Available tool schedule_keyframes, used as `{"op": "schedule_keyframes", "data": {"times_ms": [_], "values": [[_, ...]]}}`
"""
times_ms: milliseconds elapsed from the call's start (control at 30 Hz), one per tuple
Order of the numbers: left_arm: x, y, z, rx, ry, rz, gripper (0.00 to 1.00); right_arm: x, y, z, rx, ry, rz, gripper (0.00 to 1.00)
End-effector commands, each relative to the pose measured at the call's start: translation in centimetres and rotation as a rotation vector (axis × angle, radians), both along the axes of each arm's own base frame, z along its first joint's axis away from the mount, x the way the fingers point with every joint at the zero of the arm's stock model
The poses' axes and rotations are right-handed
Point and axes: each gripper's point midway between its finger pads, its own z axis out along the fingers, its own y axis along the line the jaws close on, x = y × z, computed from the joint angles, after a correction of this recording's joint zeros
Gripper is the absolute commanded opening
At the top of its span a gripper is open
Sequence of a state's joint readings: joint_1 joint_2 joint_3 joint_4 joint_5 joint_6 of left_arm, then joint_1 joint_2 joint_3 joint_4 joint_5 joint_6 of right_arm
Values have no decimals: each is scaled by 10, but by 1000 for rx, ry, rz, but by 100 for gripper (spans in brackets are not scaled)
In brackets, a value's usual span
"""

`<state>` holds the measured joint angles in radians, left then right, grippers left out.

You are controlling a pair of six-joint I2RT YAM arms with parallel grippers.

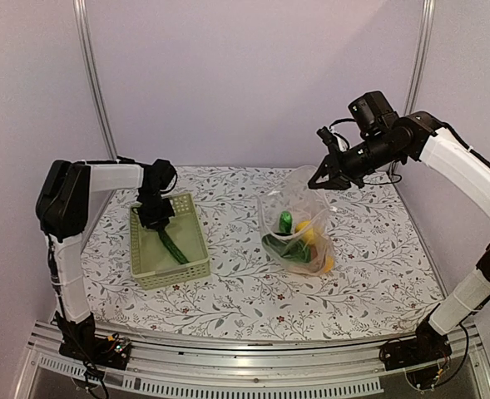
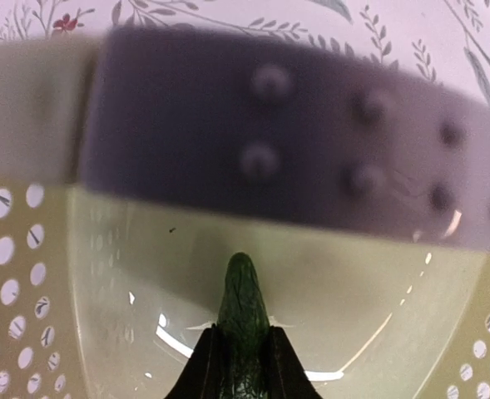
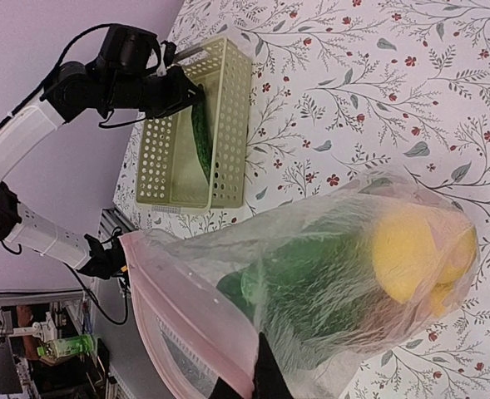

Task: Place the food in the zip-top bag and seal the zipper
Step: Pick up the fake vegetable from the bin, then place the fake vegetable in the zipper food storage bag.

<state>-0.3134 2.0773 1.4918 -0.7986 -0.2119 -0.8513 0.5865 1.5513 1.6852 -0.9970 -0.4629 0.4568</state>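
The zip-top bag (image 1: 299,218) stands on the right half of the floral surface (image 1: 228,303). Its upper edge is lifted and pinched by the right claw (image 1: 323,183), whose jaws are closed tight on the plastic. In the right wrist view the zipper (image 3: 151,303) shows as a pale pink strip along the bag's mouth edge, running down to the dark fingers (image 3: 265,378) at the bottom of the frame. Food already lies inside the bag: dark green pieces (image 1: 291,249), a yellow lemon (image 3: 411,249) and an orange piece (image 1: 328,264) low at the right side.

Well apart on the left sits the pale green basket (image 1: 171,273). The left claw (image 1: 156,221) reaches down into it with its jaws narrow, one finger on each side of the long cucumber (image 1: 175,248). In the left wrist view the fingers (image 2: 201,370) press against the cucumber's near end while its tip points away toward the basket's far wall. From above, the cucumber slants from the claw down toward the basket floor, its lower end toward the front right corner.
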Motion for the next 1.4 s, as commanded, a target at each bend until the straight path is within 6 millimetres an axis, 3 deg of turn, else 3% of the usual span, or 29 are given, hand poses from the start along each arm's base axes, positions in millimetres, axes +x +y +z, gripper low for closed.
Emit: {"op": "schedule_keyframes", "data": {"times_ms": [0,200,367,500,667,833,933,1000,1167,1367], "values": [[17,-13,53,-43,-128,-46,0,0,-4,4,5,3,-11,0],[27,-38,133,-112,-310,-122,0,5,0,4,5,-1,-2,0],[34,-74,221,-183,-539,-247,0,8,4,1,20,13,1,0],[30,-114,304,-266,-799,-378,0,11,10,-2,29,26,14,0],[-5,-163,409,-282,-1139,-571,0,19,18,2,39,28,29,0],[-55,-211,475,-326,-1390,-729,0,22,22,9,41,27,40,0],[-85,-244,496,-336,-1500,-835,0,21,22,15,47,27,42,0],[-102,-265,498,-332,-1544,-891,0,18,21,17,47,36,39,0],[-126,-312,478,-321,-1606,-997,0,8,20,25,74,64,52,0],[-137,-343,458,-329,-1631,-1021,0,-5,21,39,121,93,69,0]]}}
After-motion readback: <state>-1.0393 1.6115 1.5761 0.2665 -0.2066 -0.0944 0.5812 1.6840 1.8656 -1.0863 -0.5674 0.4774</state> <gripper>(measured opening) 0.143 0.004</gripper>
